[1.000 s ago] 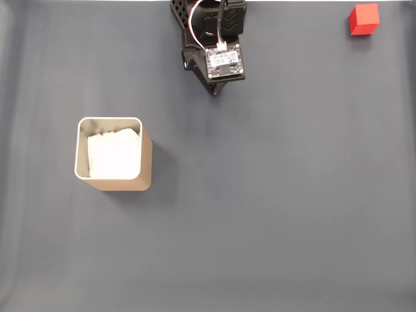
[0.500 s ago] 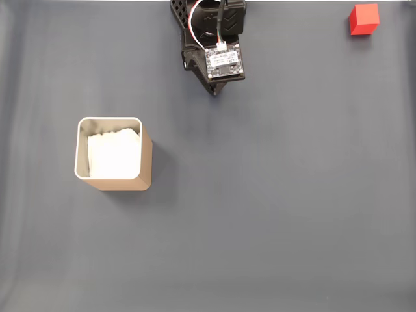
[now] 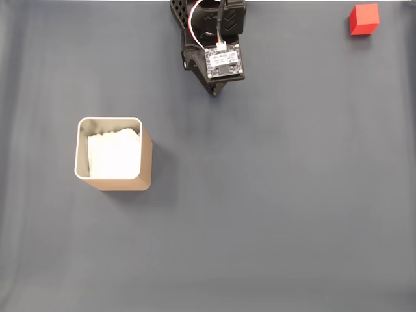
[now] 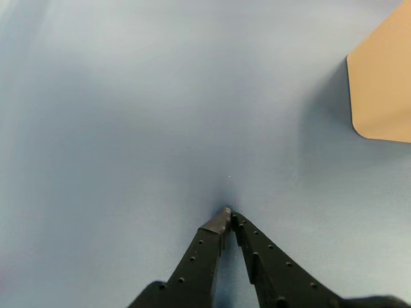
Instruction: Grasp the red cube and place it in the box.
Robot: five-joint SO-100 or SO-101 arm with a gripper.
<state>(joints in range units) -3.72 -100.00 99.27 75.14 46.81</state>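
The red cube (image 3: 363,19) sits on the grey mat at the top right corner of the fixed view. Far from it, at the left, stands the box (image 3: 146,162), tan-walled with a pale rim and white lining; its tan side (image 4: 383,90) shows at the right edge of the wrist view. My gripper (image 3: 215,91) hangs at the top centre of the fixed view, between the two and touching neither. In the wrist view its black fingers meet at their tips (image 4: 228,212), shut with nothing between them, just above the mat.
A plain dark grey mat (image 3: 273,208) covers the whole surface. The arm's black body with a small circuit board (image 3: 224,62) and wires reaches in from the top edge.
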